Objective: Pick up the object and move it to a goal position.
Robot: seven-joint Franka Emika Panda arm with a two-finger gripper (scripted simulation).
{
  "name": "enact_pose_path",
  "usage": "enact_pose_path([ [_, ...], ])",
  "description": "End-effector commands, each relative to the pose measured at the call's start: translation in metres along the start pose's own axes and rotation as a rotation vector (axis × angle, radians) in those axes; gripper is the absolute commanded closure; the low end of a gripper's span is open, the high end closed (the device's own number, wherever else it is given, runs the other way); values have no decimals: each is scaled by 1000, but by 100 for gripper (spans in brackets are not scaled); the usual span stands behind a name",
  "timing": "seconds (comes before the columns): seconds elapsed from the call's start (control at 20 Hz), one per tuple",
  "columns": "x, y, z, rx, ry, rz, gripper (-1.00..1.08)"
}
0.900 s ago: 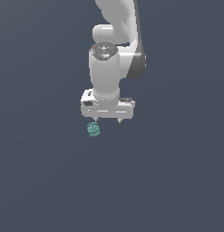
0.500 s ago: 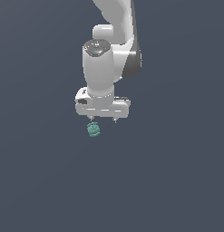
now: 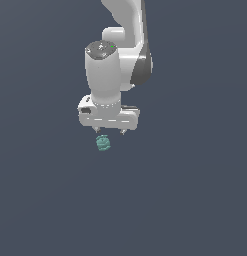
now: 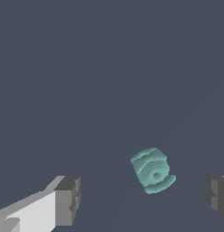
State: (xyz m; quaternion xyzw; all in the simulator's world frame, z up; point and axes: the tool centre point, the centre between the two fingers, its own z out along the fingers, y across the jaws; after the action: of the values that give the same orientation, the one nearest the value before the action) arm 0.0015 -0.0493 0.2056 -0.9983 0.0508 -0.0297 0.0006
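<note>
**Open gripper poised over the teal block**

The white arm (image 3: 117,65) reaches down from the top of the exterior view, its wrist pointing straight at the flat dark grey-blue floor (image 3: 195,200). The gripper (image 3: 110,132) hangs at the end of it with its jaws spread wide; only the two short finger tips show beneath the broad white hand body, one toward the exterior view's left and one toward its right.

The object (image 3: 103,143), a small teal-green lumpy block with a ridged, bumpy skin, lies just below the gripper in the exterior view, nearer the left-hand finger tip than the right-hand one. Whether it touches that tip cannot be told from this view.

In the wrist view the block (image 4: 153,170) lies on the floor between the two dark grey fingers (image 4: 68,200), clearly apart from both and nearer the finger at the picture's edge. It sits tilted, one rounded face with concentric ridges turned toward the camera. Nothing is gripped

No container of any kind shows in either view
</note>
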Motion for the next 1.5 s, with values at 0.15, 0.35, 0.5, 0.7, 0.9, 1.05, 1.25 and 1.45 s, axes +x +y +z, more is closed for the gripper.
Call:
enact_pose_path([
  [0.15,-4,6,11,-2,-5,-38,-92],
  [0.35,-9,14,24,-3,-12,-89,-92],
  [0.5,-14,21,37,-4,-19,-139,-92],
  [0.7,-24,32,58,-3,-30,-220,-92],
  [0.9,-35,42,78,-1,-41,-302,-92],
  [1.05,-42,48,90,2,-48,-351,-92],
  [1.25,-50,54,101,5,-54,-402,-92],
  [1.45,-55,58,109,8,-58,-433,-92],
])
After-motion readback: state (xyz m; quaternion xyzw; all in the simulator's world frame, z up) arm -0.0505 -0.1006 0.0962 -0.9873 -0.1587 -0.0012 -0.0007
